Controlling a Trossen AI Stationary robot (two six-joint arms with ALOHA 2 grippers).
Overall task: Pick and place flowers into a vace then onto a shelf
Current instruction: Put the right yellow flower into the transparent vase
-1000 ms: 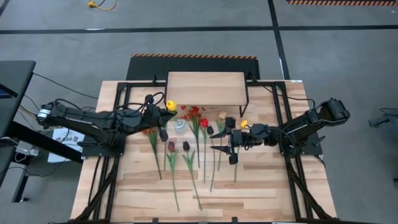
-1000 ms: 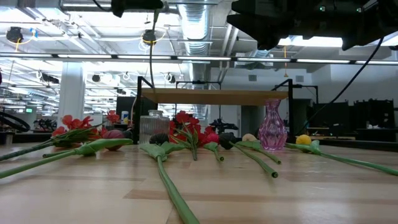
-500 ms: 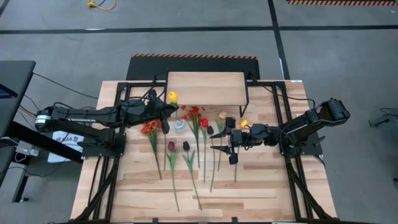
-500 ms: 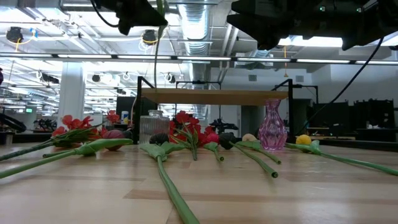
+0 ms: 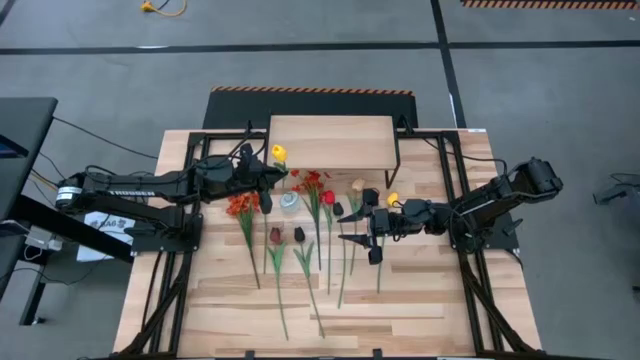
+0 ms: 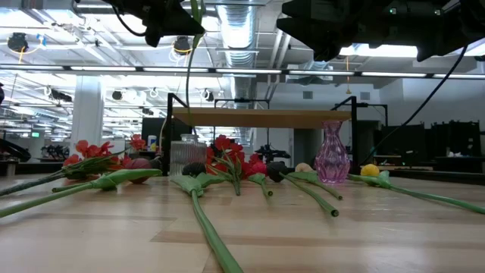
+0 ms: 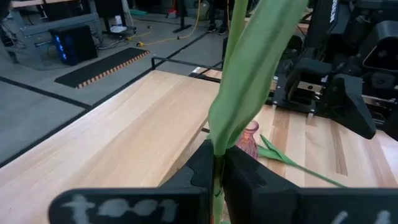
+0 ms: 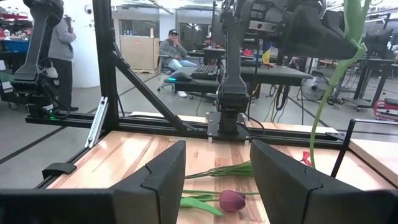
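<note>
I see a slatted wooden tabletop (image 5: 230,300) on a black metal frame (image 5: 455,190). Grey floor (image 5: 320,60) surrounds it, with a hazard-striped dark mat (image 5: 310,95) behind. Past my fingers, a seated person (image 8: 171,50) at a desk and a standing person (image 8: 60,43) nearby. Ceiling ducting (image 6: 242,30) overhead.

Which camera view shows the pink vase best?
The low view: the pink vase stands upright in full outline before the shelf. The left wrist view shows part of it behind the held stem; the other views don't show it clearly.
</note>
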